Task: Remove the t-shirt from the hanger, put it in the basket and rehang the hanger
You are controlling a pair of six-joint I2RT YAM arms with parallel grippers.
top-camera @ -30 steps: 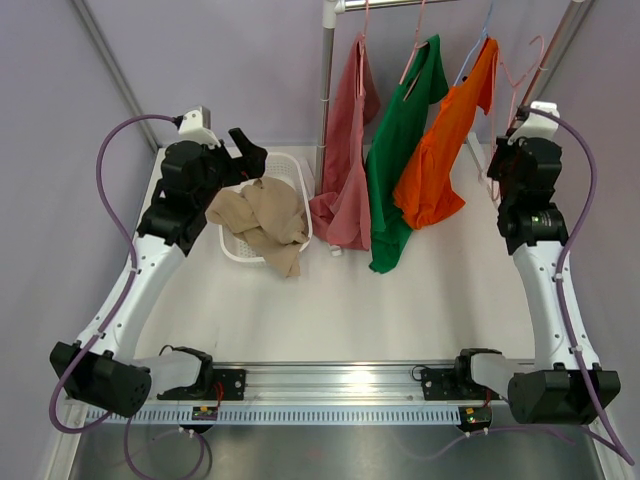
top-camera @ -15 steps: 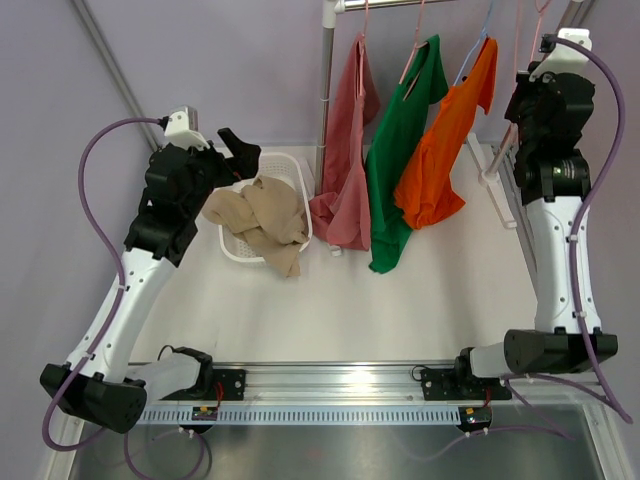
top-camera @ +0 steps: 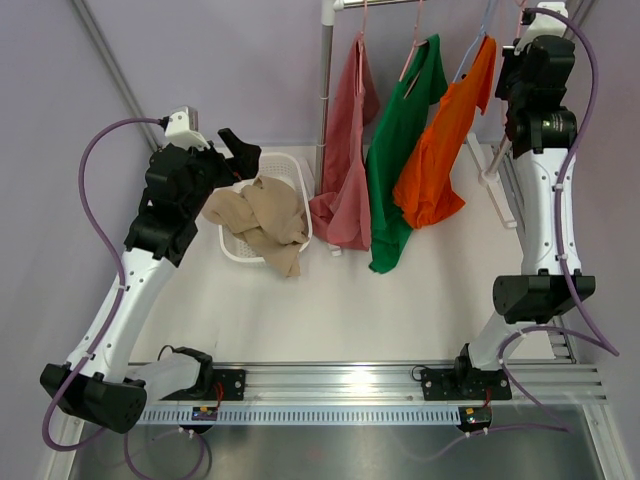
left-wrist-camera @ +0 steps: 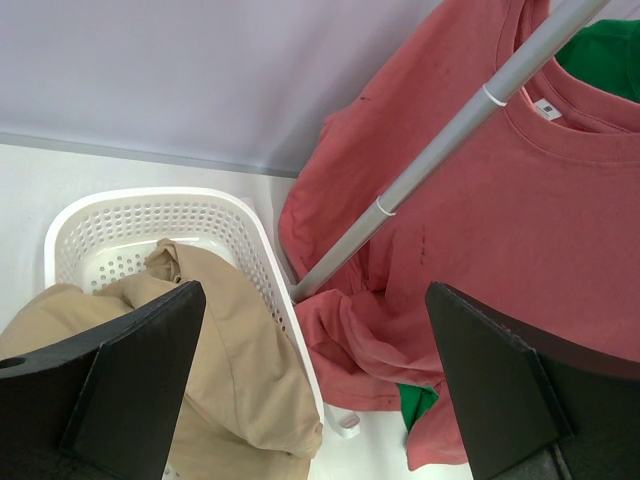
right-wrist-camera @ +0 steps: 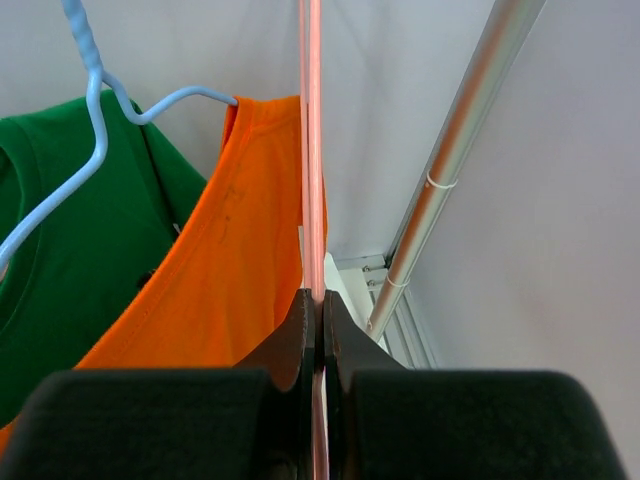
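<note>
The white bench (top-camera: 400,310) is backed by lavender walls (top-camera: 220,70). A tan garment (top-camera: 262,222) is draped in the centre-left basket (top-camera: 297,170). The left claw (top-camera: 240,152) is spread open; the right claw (right-wrist-camera: 318,310) is clamped on a pink hanger (right-wrist-camera: 313,150).

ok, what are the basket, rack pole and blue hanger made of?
Basket: white plastic by the look, moulded perforated wall, slight gloss. Rack pole: probably metal tube, silvery satin sheen. Blue hanger: smooth and thin, plastic or coated wire; cannot tell which.
</note>
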